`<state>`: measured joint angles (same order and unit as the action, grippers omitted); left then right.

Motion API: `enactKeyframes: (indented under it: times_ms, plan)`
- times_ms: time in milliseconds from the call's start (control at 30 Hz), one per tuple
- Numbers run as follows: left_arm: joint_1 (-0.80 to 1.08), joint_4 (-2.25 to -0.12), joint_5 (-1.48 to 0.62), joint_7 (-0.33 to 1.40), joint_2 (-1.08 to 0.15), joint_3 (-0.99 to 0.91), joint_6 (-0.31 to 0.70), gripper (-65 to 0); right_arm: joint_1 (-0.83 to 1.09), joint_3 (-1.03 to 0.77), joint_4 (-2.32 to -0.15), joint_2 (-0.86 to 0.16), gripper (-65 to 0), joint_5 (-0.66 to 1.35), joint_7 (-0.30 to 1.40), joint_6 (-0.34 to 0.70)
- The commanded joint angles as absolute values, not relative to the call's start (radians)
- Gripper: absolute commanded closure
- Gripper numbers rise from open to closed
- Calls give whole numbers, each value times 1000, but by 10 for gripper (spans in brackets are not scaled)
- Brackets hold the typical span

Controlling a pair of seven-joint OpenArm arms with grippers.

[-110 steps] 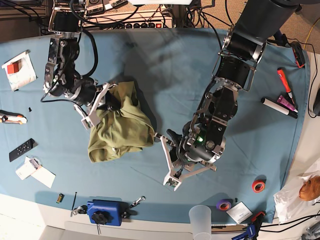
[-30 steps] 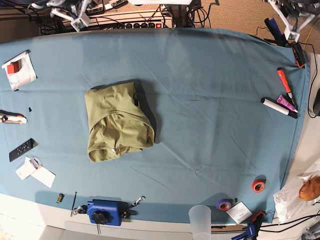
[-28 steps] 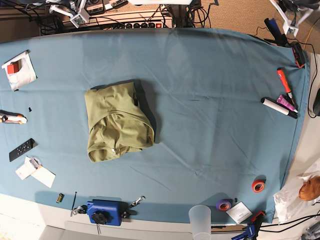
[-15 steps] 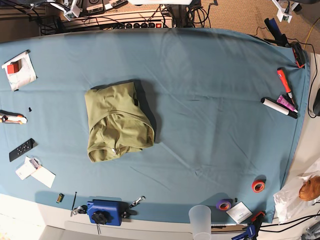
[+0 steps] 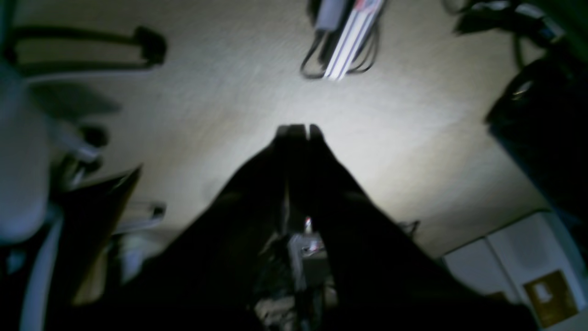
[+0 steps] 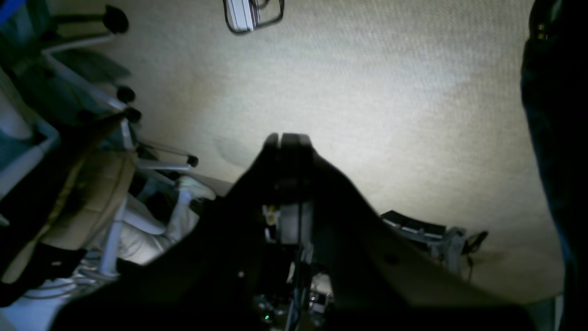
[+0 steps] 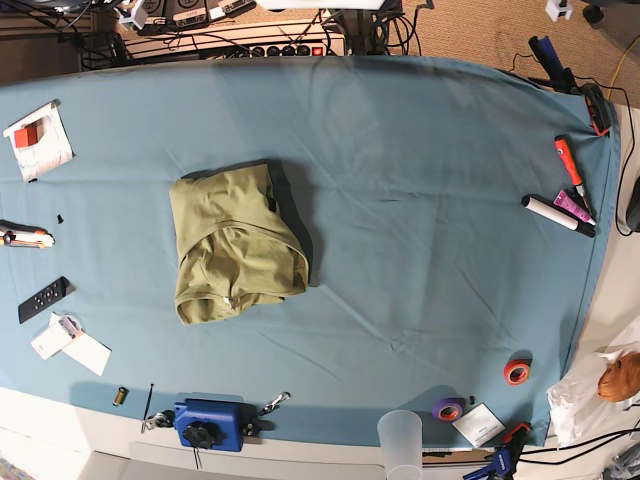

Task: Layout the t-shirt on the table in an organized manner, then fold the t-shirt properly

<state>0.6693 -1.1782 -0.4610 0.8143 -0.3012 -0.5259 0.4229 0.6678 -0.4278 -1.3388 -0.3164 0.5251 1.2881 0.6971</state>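
1. You see both arms gone from over the table; seconds ago they reached in beside the t-shirt, and half a second ago white parts showed at the far edge further in than now.
2. The t-shirt has not shifted since the arms left.
3. Your wrist views show the grippers: the left gripper has its tips pressed together, holding nothing, over pale carpet; the right gripper is likewise closed and empty.
4. Only the base view shows the t-shirt: it lies left of the table's centre, a rumpled, partly folded olive bundle, squarer at its far end, with bunched edges at its near end.
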Motion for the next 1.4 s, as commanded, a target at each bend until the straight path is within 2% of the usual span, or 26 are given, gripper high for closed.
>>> enactKeyframes:
  times_ms: [0,67,267,333,433,533,800,1000,1100,1367]
  plan:
    - [677,-1155,-445,801,-305,-530,440,0,675,-421,-1328,-336,0,529,1290,698]
    - [655,-1095,-406,754,-297,-509,473,0,662,-379,-1292,-352,0,519,1276,698]
    - [592,-947,-231,525,-293,-331,458,0,607,-166,-1189,-382,0,341,1094,698]
    - [572,-897,-155,421,-291,-254,378,0,586,-101,-1154,-382,0,287,1021,698]
    - [544,-815,-92,254,-276,-155,191,0,549,-23,-1084,-382,0,196,896,698]
    - [502,-726,-89,188,-245,-101,97,0,504,39,-991,-382,0,125,790,698]
    - [414,-567,-89,139,-163,-99,105,0,371,224,-740,-377,0,119,636,690]
    - [398,-566,-89,138,-147,-99,105,0,311,345,-646,-376,0,103,473,477]
    - [398,-566,-89,138,-147,-99,104,0,298,369,-646,-376,0,104,448,411]
    - [399,-566,-90,138,-141,-99,102,0,263,372,-647,-376,0,104,411,406]
